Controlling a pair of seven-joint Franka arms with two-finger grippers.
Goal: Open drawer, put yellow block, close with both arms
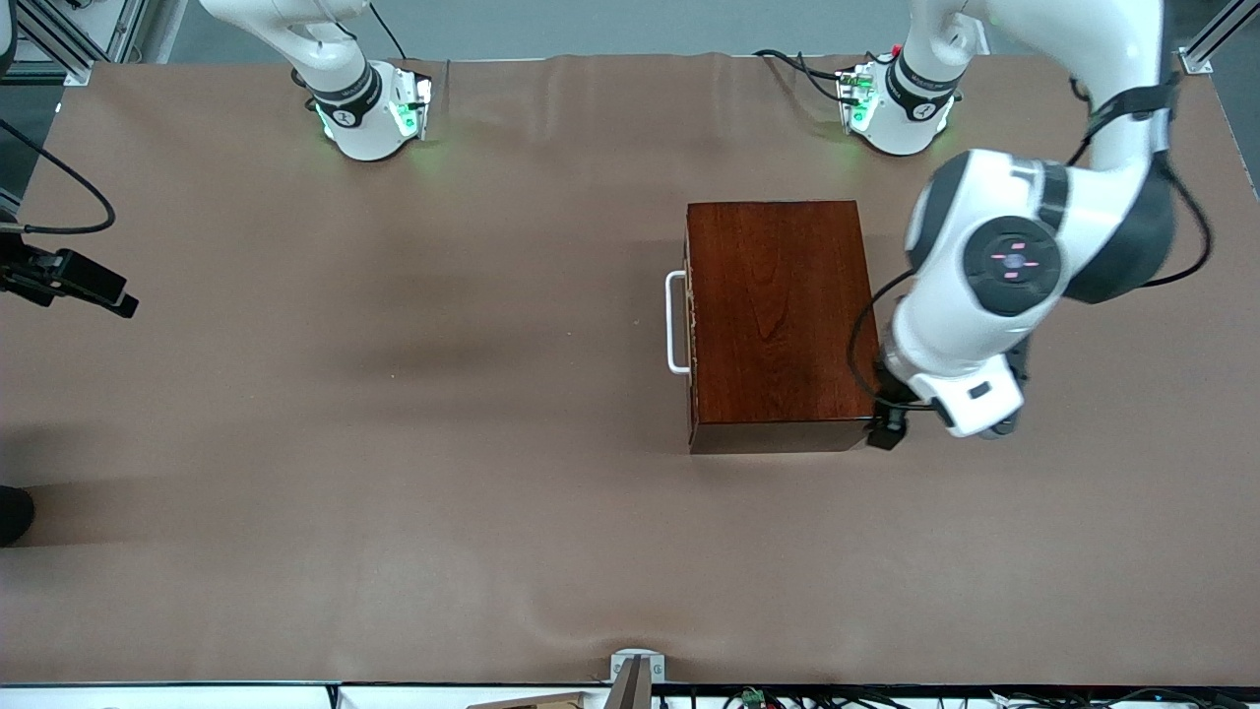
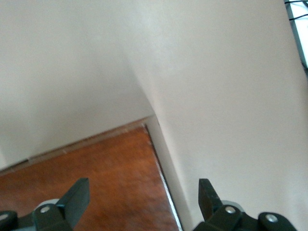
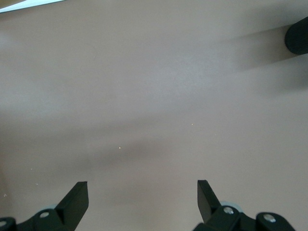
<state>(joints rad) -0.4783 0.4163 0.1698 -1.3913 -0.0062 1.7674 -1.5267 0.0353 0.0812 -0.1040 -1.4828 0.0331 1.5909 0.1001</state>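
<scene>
The dark mahogany box (image 1: 778, 315) stands on the brown table cover. The drawer is shut, and its white bar handle (image 1: 676, 323) faces the right arm's end of the table. My left gripper (image 2: 143, 185) is open and empty. It is raised at the box's end toward the left arm, at the corner nearer the front camera, mostly hidden under its wrist (image 1: 970, 394). The box's brown wood (image 2: 106, 178) shows between its fingers. My right gripper (image 3: 143, 187) is open and empty over bare table cover, and it is at the left edge of the front view. The yellow block is not in view.
My right gripper, with its cable (image 1: 74, 281), is high above the table at the right arm's end. A dark round object (image 1: 12, 512) lies nearer the front camera there. It may be the dark shape in the right wrist view (image 3: 297, 36).
</scene>
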